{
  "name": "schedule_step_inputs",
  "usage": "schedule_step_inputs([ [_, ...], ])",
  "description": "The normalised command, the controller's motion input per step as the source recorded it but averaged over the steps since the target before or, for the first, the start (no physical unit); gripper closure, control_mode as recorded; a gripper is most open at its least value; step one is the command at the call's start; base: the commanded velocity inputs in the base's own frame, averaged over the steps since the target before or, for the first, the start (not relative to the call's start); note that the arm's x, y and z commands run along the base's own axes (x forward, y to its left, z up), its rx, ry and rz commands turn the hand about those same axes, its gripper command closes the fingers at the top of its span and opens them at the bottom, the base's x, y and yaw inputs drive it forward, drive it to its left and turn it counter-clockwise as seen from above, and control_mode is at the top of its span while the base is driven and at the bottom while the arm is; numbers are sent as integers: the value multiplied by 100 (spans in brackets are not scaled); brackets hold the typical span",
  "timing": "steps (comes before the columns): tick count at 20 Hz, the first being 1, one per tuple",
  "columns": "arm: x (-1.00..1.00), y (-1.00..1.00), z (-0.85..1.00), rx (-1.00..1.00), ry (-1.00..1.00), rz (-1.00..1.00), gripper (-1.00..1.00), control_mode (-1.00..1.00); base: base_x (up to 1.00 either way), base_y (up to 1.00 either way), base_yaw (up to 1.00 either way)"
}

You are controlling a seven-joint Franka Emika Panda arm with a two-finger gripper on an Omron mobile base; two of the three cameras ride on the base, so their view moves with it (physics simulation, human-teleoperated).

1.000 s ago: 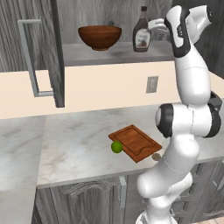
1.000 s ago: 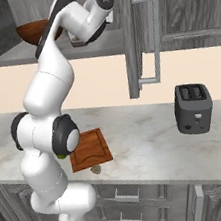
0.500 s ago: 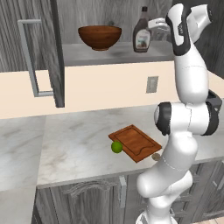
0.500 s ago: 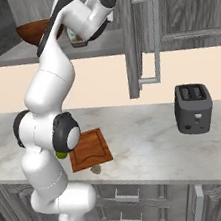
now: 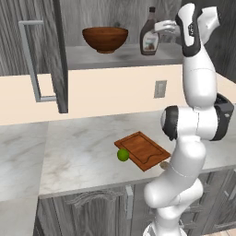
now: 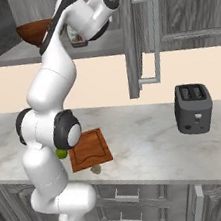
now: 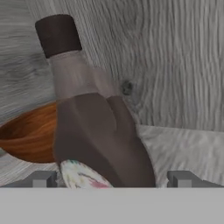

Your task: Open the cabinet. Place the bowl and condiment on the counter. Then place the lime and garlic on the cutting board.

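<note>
The hand (image 5: pixel 162 28) is wide open up at the cabinet shelf, fingers either side of the bottle (image 7: pixel 94 127), gripping nothing.

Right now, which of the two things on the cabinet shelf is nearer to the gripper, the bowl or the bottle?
The dark brown condiment bottle: the open gripper is right beside it, while the wooden bowl stands farther along the shelf.
</note>
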Motion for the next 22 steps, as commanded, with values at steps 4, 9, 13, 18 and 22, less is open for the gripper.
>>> schedule_step_inputs([
  [4,33,0,0,1,0,12,-100,-100,0,0,0],
  [9,33,0,0,2,0,13,-100,-100,0,0,0],
  [13,2,13,1,0,-5,9,100,-100,0,0,0],
  [18,-35,2,32,0,-23,2,100,-100,0,0,0],
  [22,-95,11,11,0,-38,-18,100,-100,0,0,0],
])
